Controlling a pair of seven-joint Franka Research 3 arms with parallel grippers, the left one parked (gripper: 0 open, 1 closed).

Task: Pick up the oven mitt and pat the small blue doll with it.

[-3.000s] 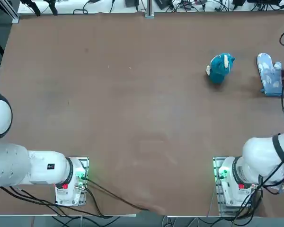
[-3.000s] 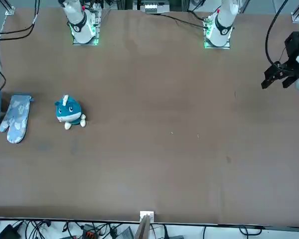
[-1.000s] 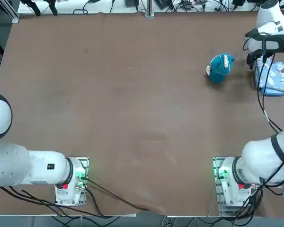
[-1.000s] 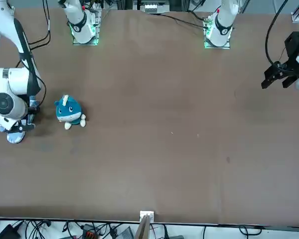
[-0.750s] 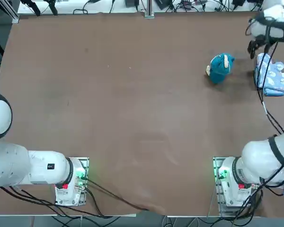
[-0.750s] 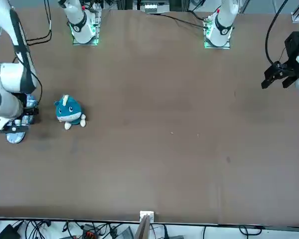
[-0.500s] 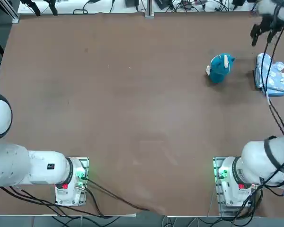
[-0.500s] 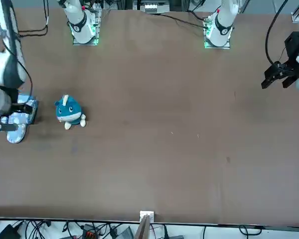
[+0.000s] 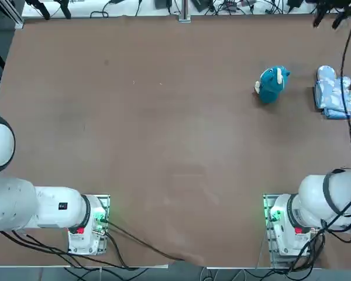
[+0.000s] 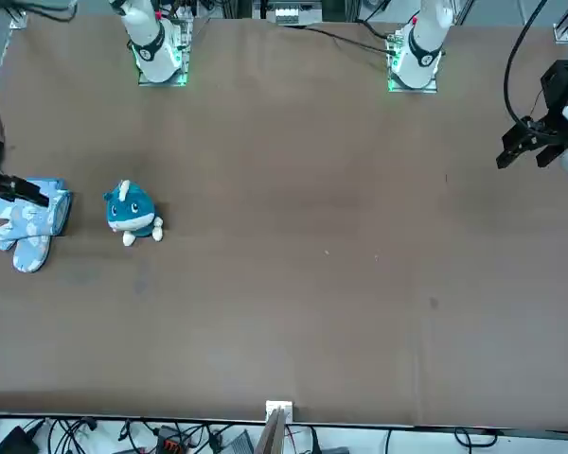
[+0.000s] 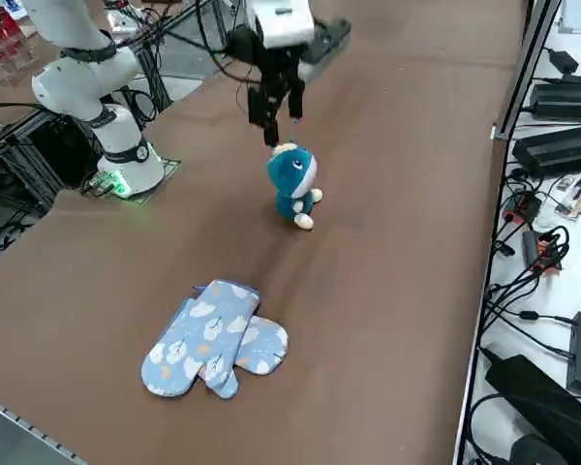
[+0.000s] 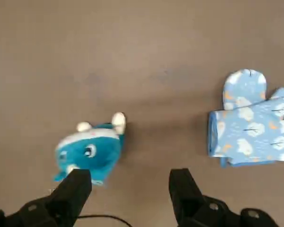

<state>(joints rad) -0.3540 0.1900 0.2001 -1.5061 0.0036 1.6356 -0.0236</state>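
Observation:
Two pale-blue oven mitts (image 9: 337,93) lie overlapping and flat on the brown table near its right edge, also visible as mitts (image 11: 214,338) in the right side view and mitts (image 12: 250,126) in the wrist view. The small blue doll (image 9: 272,84) sits a short way to their left, apart from them; the same doll (image 11: 292,184) and doll (image 12: 90,149) show in the other views. My right gripper (image 12: 128,189) hangs high above the table, over the far edge near doll and mitts. It is open, and its fingers (image 12: 74,188) hold nothing. That gripper (image 11: 274,120) touches neither thing.
Cables and black boxes (image 11: 560,145) line the floor beyond the table's far edge (image 9: 181,17). The arm bases (image 9: 284,225) stand on the near edge. Bare brown tabletop (image 9: 164,129) spreads left of the doll.
My gripper has lifted from just over the mitts and drawn back toward the far edge, holding nothing. The mitts, covered by the wrist before, now show fully and lie closer together.

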